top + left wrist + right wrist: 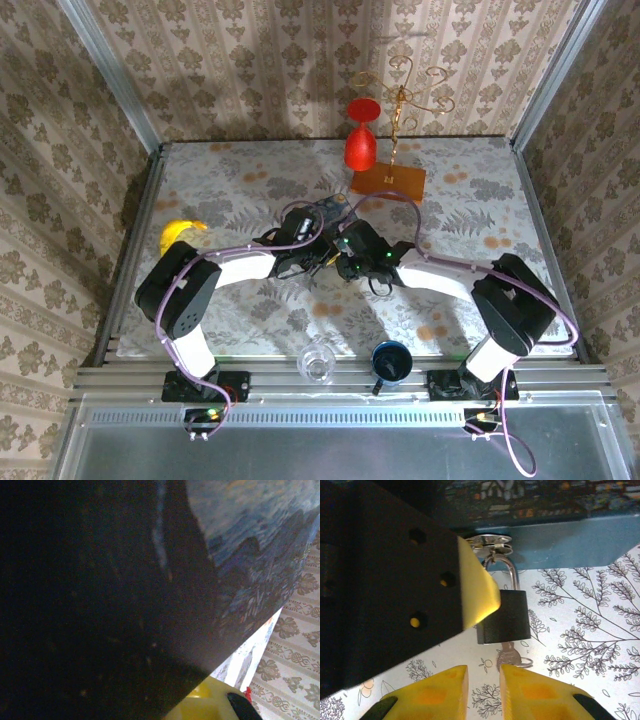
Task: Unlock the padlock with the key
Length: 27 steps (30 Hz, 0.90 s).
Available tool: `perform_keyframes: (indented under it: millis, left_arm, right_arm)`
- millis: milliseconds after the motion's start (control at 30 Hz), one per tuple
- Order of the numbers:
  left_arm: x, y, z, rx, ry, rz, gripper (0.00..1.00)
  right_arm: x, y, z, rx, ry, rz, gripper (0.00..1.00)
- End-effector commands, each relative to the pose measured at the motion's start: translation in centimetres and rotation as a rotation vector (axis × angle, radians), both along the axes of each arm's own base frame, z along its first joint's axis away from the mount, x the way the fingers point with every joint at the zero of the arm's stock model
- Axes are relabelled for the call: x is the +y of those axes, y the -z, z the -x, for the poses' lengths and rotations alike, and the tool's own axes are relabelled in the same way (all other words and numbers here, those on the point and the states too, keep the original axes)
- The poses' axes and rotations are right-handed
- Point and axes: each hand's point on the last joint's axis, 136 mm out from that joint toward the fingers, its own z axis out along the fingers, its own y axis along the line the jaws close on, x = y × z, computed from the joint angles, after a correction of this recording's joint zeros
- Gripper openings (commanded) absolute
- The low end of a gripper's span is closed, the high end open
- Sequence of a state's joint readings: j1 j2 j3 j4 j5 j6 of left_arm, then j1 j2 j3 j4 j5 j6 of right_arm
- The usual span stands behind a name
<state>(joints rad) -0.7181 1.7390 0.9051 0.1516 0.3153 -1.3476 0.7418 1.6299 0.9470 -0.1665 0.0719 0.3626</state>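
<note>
The padlock (504, 616), a small black body with a silver shackle, hangs from the hasp of the blue swirl-painted tin (560, 545). The key (509, 656) sticks out of the padlock's underside, with its ring beside it. My right gripper (484, 682) is just below the key, open by a narrow gap with nothing between its yellow fingers. From my left gripper, one yellow-padded finger (477, 592) rests against the padlock's upper left side. From above, both grippers meet beside the tin (325, 212). The left wrist view is dark with the tin (250, 540) very close.
A red goblet (361, 148) and a gold wire stand (402, 98) on an orange base stand behind the tin. A yellow object (180, 232) lies at the left. A clear glass (317, 362) and a blue cup (391, 360) stand at the near edge.
</note>
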Motion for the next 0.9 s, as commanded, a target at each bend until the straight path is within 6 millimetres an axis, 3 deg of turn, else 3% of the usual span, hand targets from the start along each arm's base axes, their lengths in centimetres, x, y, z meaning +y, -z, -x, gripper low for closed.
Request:
perform_keyframes:
  millis: [0,233,867]
  left_arm:
    - [-0.1,-0.5,0.2,0.03,0.006,0.016,0.0]
    - [-0.2,-0.6,0.1,0.028,0.008,0.019,0.0]
    - [-0.3,-0.8,0.0,0.028,0.007,0.031,0.0]
  right_arm:
    - [-0.7,0.2,-0.2,-0.029,0.003,0.135,0.23]
    - [-1.4,0.0,-1.0,-0.082,0.052,0.247,0.22]
    - [-1.0,1.2,-0.3,-0.095,0.032,0.269,0.25]
